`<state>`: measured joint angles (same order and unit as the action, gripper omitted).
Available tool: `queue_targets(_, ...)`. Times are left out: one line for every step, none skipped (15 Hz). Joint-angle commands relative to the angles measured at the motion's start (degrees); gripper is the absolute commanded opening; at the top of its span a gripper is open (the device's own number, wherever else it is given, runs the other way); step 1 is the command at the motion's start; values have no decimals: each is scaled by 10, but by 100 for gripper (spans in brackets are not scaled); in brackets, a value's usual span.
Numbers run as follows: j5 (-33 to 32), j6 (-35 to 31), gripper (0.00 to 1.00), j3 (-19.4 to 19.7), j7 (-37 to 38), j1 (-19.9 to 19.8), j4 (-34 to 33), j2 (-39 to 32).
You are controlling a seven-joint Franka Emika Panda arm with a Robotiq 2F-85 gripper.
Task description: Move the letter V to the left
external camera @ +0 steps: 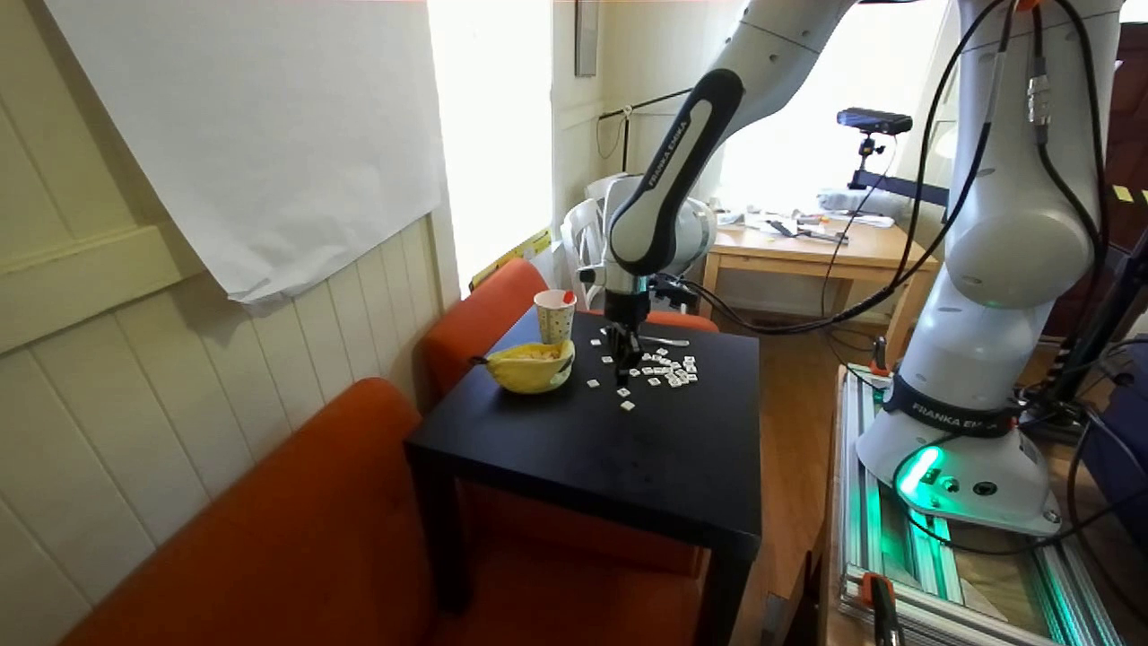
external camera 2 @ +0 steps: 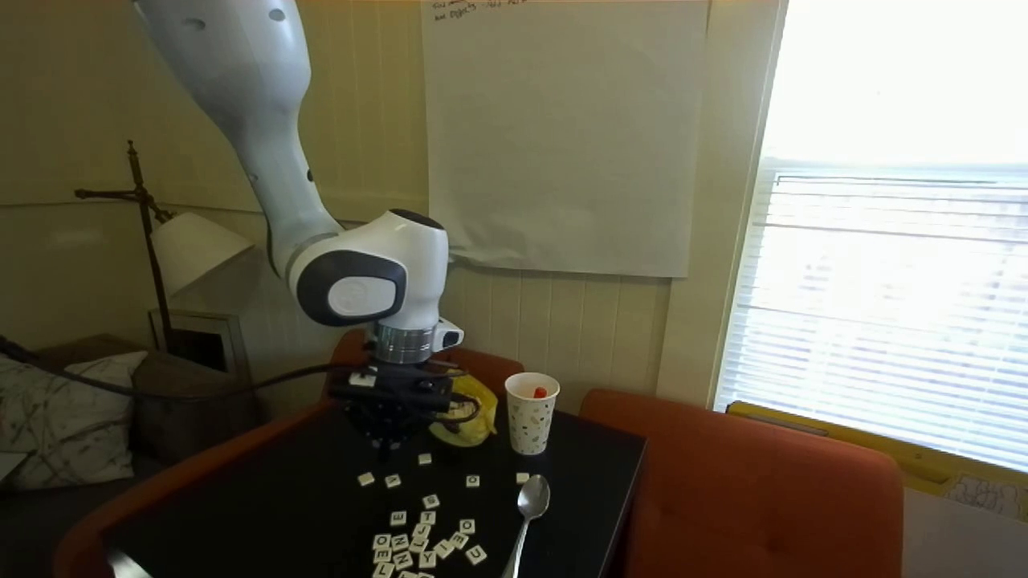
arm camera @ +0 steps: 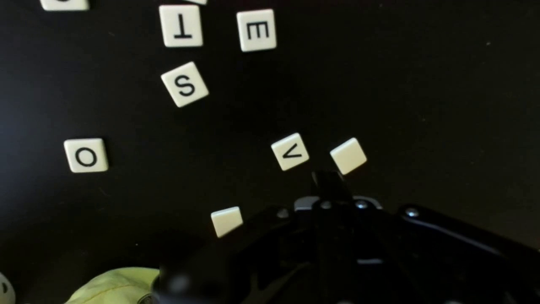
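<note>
Closest to the lens in the wrist view, my gripper is clenched, its tips together; I cannot tell whether it touches the black tabletop. Just past the tips lies the V tile, letter up near the middle of the tabletop, well in from every edge, with a plain-faced tile just beside it. Further off I see an S tile and an O tile. More letter tiles crowd toward the edge facing my robot base. In an exterior view a spoon lies by the right edge, and a paper cup stands upright toward the far right corner. In an exterior view a yellow bowl sits near the left edge.
</note>
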<state>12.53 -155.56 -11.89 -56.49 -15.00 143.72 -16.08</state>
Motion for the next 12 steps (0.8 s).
queue_targets(-91,-23,0,60,18,43,14,16)
queue_targets(-127,-26,0,78,24,54,15,16)
queue_targets(-170,-23,0,96,30,67,16,17)
queue_targets(-202,-24,0,106,28,75,15,17)
queue_targets(-237,-25,0,115,24,84,17,17)
queue_targets(-256,-29,0,116,14,87,17,17)
queue_targets(-279,-37,0,120,13,93,19,17)
queue_targets(-291,-48,0,118,7,94,21,16)
queue_targets(-297,-60,0,113,1,93,23,15)
queue_targets(-298,-71,0,107,-7,91,25,13)
queue_targets(-288,-83,0,96,-22,85,29,11)
queue_targets(-282,-91,0,90,-31,82,32,10)
